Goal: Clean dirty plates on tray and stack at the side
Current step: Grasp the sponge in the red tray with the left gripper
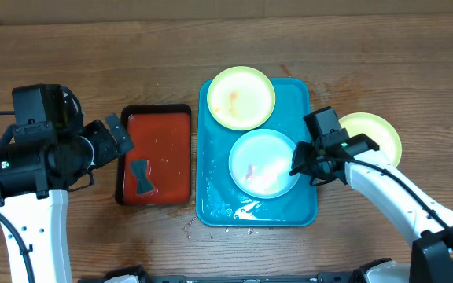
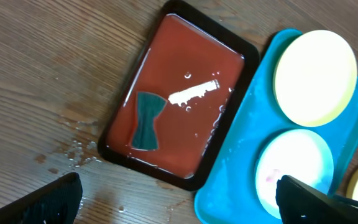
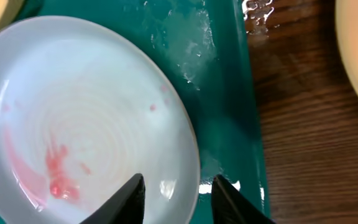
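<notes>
The turquoise tray [image 1: 214, 198] holds a pale yellow-green plate [image 1: 241, 97] with a faint orange smear and a light blue plate [image 1: 263, 163] with pink smears [image 3: 58, 174]. Another yellow-green plate [image 1: 376, 134] lies on the table just right of the tray. My right gripper [image 1: 297, 167] is low at the blue plate's right rim. In the right wrist view its jaws [image 3: 179, 202] stand apart astride that rim [image 3: 191, 149], one finger over the plate, one over the tray [image 3: 229, 93]. My left gripper [image 1: 120, 135] hangs wide open and empty at the red tray's left edge.
A red tray [image 1: 157, 155] with a black rim sits left of the turquoise tray; a dark bow-tie-shaped cloth [image 1: 140, 177] lies in its wet bottom. Water drops spot the wood [image 2: 73, 149] beside it and the turquoise tray's front [image 1: 246, 208].
</notes>
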`<state>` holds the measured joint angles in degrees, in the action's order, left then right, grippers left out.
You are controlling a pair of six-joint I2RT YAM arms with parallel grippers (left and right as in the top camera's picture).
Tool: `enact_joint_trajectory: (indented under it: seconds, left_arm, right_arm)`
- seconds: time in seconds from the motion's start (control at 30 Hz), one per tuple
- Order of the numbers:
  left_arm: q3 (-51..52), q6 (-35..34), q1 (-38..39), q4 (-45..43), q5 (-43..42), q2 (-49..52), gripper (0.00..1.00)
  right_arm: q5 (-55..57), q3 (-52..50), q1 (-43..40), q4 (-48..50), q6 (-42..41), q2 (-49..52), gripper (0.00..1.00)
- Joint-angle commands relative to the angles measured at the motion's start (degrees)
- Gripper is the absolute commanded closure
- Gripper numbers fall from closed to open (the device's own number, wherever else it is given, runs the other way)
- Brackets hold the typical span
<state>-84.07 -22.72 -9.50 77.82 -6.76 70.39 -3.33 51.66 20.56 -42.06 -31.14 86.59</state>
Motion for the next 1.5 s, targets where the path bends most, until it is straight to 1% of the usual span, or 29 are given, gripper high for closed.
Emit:
enact_joint_trajectory:
  seconds: [0.0, 0.03, 0.07, 0.2, 0.3, 0.37, 0.43, 0.47, 0.53, 0.6, 0.67, 0.73, 0.8, 0.83, 0.87, 0.9, 0.97, 1.03, 1.17, 1.2, 1.27, 1.3, 1.4, 1.43, 1.47]
  left_arm:
    - [-1.03, 0.48, -0.07, -0.15, -3.76, -0.26, 0.00]
    - [-0.66, 1.73, 0.28, -0.20, -4.35, -0.17, 0.00]
    - [-0.22, 2.82, 0.70, -0.22, -4.48, -0.07, 0.02]
    - [4.17, 5.84, 3.72, -0.74, -4.22, 1.33, 0.09]
    - [9.62, 5.11, 5.92, -3.06, -0.92, 2.91, 0.20]
    - [14.23, 3.19, 6.95, -6.29, 2.82, 4.50, 0.23]
    - [18.32, 2.12, 7.41, -10.49, 4.74, 6.75, 0.25]
    - [19.96, 2.16, 7.52, -12.57, 4.96, 8.02, 0.30]
    - [22.99, 2.14, 7.63, -17.51, 5.75, 11.43, 0.43]
    - [24.68, 1.92, 7.63, -21.00, 7.50, 14.73, 0.50]
    - [25.07, 0.94, 7.63, -22.60, 9.44, 18.29, 0.54]
    - [25.05, -0.33, 7.63, -23.28, 11.32, 21.64, 0.65]
    - [25.05, -1.33, 7.63, -24.26, 11.87, 24.50, 0.70]
    - [25.05, -1.33, 7.67, -24.87, 11.80, 25.79, 0.74]
    - [25.05, -1.33, 7.67, -25.35, 11.63, 26.71, 0.76]
    - [25.05, -1.31, 7.65, -25.81, 11.32, 27.65, 0.76]
    - [25.05, -1.31, 7.65, -26.49, 10.34, 28.83, 0.61]
    - [24.85, -0.61, 7.65, -25.75, 9.79, 29.35, 0.96]
    - [20.74, -0.42, 7.54, -21.27, 10.29, 28.35, 0.96]
    - [19.47, -0.42, 7.56, -20.04, 10.36, 28.02, 0.93]
    - [17.00, -0.42, 7.54, -17.70, 10.36, 27.32, 0.78]
    - [16.22, -0.42, 7.56, -17.14, 10.38, 27.10, 0.73]
    - [14.91, -0.42, 7.56, -16.37, 11.85, 26.82, 0.60]
    - [14.93, -0.46, 7.56, -16.35, 12.59, 26.82, 0.56]
    - [15.08, -0.48, 7.56, -16.37, 13.27, 26.86, 0.55]
  right_arm:
    - [1.18, 3.87, -0.48, -1.33, 4.98, -1.60, 0.65]
    - [1.20, 4.85, -0.48, -2.12, 7.26, -2.32, 0.64]
    - [1.18, 5.60, -0.48, -2.67, 8.83, -3.04, 0.65]
    - [1.14, 6.71, -0.48, -3.52, 10.40, -6.03, 0.64]
    - [1.11, 6.71, -0.48, -3.96, 10.38, -6.93, 0.64]
    - [1.11, 6.71, -0.48, -4.57, 10.36, -6.91, 0.64]
    - [1.07, 6.71, -0.46, -5.07, 10.36, -6.86, 0.64]
    - [1.05, 6.71, -0.42, -5.29, 10.36, -6.86, 0.63]
    - [0.70, 6.69, -0.42, -5.40, 10.34, -6.86, 0.63]
    - [0.70, 6.69, -0.37, -5.38, 10.16, -6.86, 0.62]
    - [0.70, 6.69, -0.37, -5.31, 10.16, -6.86, 0.62]
    - [0.70, 6.69, -0.37, -5.40, 10.16, -6.86, 0.62]
    - [0.72, 6.69, -0.37, -5.42, 10.16, -6.84, 0.62]
    - [0.72, 6.69, -0.37, -5.40, 10.19, -6.86, 0.62]
    - [0.72, 6.69, -0.37, -5.40, 10.16, -6.86, 0.61]
    - [0.72, 6.69, -0.37, -5.38, 10.16, -6.86, 0.61]
    - [0.72, 6.69, -0.37, -5.42, 10.16, -6.86, 0.61]
    - [0.72, 6.69, -0.37, -5.44, 10.19, -6.86, 0.61]
    - [0.74, 6.69, -0.37, -5.42, 10.19, -6.86, 0.61]
    - [0.74, 6.69, -0.37, -5.42, 10.19, -6.86, 0.61]
    - [0.72, 6.69, -0.37, -5.42, 10.19, -6.86, 0.61]
    - [0.72, 6.69, -0.37, -5.42, 10.19, -6.86, 0.61]
    - [0.72, 6.69, -0.37, -5.66, 10.16, -6.84, 0.61]
    - [0.72, 6.69, -0.37, -5.79, 10.16, -6.86, 0.61]
    - [0.72, 6.69, -0.37, -5.92, 10.16, -6.84, 0.61]
